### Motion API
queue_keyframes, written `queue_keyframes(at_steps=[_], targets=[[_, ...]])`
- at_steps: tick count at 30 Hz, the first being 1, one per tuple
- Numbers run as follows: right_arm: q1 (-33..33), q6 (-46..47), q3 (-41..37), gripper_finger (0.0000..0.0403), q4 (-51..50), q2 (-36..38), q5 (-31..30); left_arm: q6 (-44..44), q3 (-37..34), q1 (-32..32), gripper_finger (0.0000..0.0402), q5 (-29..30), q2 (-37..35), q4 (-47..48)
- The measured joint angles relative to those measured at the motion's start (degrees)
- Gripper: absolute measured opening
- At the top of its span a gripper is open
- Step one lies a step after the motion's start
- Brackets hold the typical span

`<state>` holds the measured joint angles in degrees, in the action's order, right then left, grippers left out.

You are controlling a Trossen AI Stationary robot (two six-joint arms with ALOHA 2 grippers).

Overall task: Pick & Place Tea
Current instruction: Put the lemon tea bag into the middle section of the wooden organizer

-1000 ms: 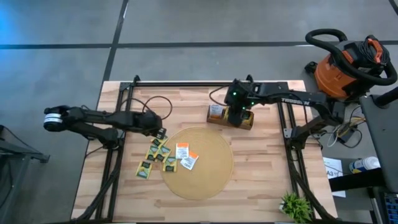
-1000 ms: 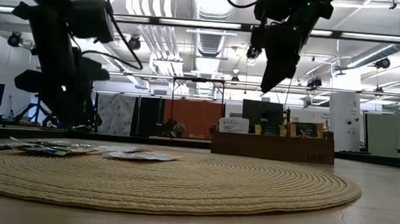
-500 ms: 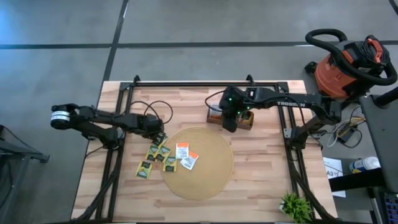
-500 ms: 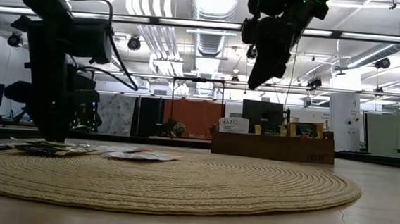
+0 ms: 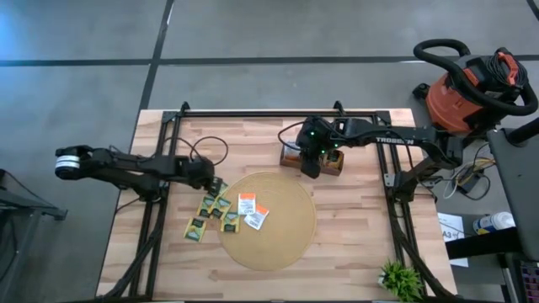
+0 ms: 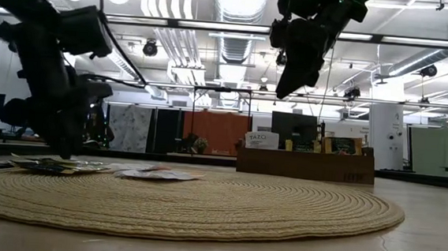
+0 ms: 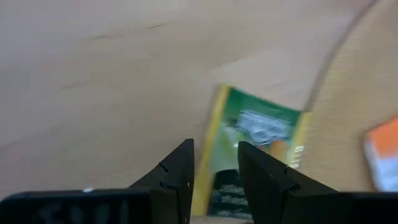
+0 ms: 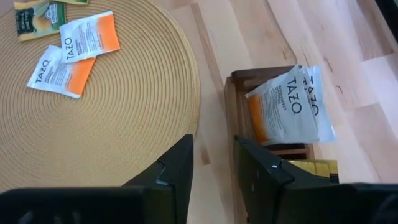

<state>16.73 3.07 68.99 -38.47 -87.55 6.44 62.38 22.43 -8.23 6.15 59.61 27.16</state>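
Judging by the orange sachets (image 8: 283,106) already in the box (image 5: 337,163), with more tea (image 5: 221,210) on the mat (image 5: 286,236), much remains: the left gripper (image 7: 214,168) hangs slightly parted and empty over one, the right gripper (image 8: 212,163) likewise empty near the box.

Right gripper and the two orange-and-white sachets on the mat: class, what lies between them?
Between the right gripper and the orange-and-white sachets lies only bare woven mat, nothing else; the right wrist view shows it.
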Motion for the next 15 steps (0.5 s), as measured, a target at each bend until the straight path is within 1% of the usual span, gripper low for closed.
queue_keyframes(at_steps=[3,7,11,15], targets=[[0.0,-0.02,0.0,0.011,0.08,0.02,0.0,2.22,-3.0,0.04,0.0117,-1.89,-2.24,-4.8],[0.02,-0.02,0.0,0.0111,0.16,0.02,-0.13,4.21,-5.5,0.22,0.0117,-2.65,-2.75,-6.19],[0.0,0.08,0.0,0.0107,0.23,0.04,-0.11,3.88,-4.84,0.56,0.0117,-2.27,-2.75,-5.25],[0.02,0.87,0.0,0.0103,0.28,0.04,-0.11,1.66,-2.91,0.56,0.0117,0.35,-2.47,-4.72]])
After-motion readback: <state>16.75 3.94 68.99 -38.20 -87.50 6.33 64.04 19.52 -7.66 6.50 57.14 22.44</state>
